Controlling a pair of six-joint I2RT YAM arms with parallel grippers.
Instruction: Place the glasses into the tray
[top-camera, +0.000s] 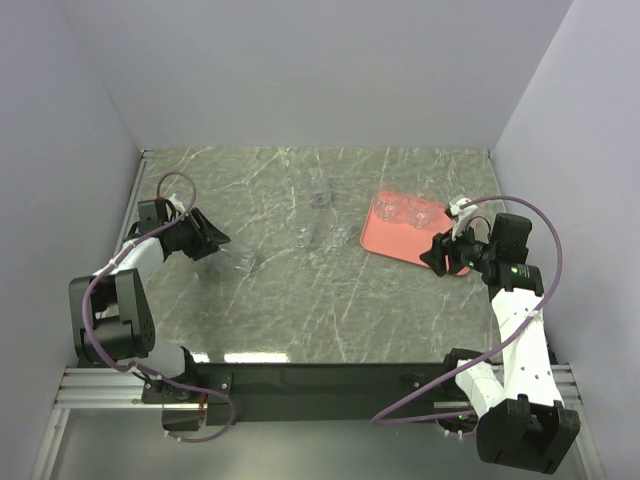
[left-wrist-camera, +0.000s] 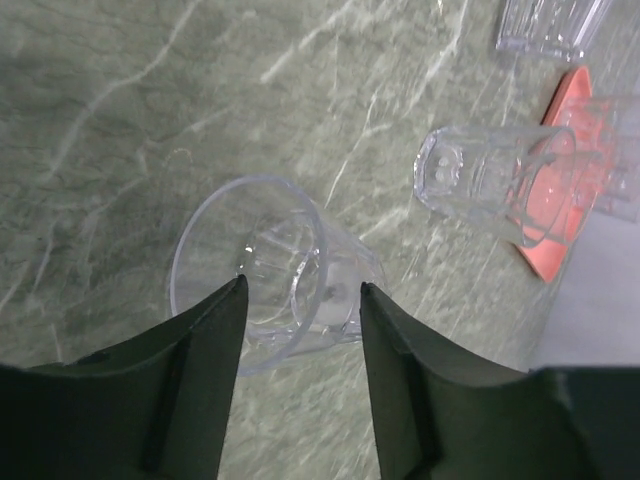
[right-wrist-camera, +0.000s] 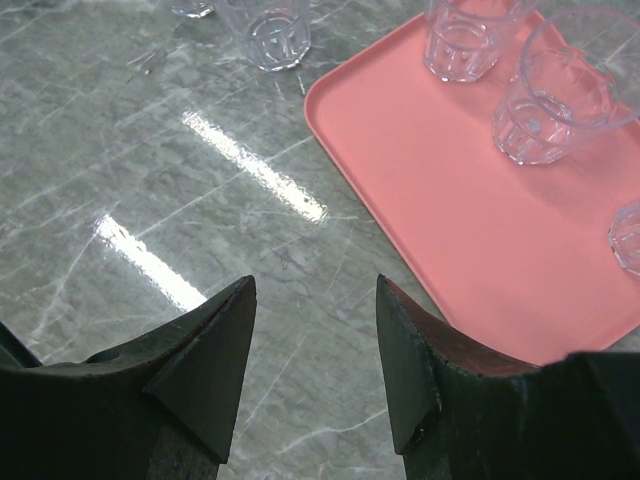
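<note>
Just beyond left hand (left-wrist-camera: 300, 290), one glass (left-wrist-camera: 250, 225), faint from overhead.

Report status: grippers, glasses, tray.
Left gripper open at one glass on table. Right gripper open, empty, at tray edge. Three glasses in tray, others outside. Nothing seen blocking.

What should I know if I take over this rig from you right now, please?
The left gripper is open, with a glass at its fingertips on the table; as far as I can see, it is not clamped.
The right gripper is open and empty, beside the near edge of the tray.
Done: three glasses sit on the tray.
Left: the glass at the left gripper, plus three more mid-table, must go onto the tray.
</note>
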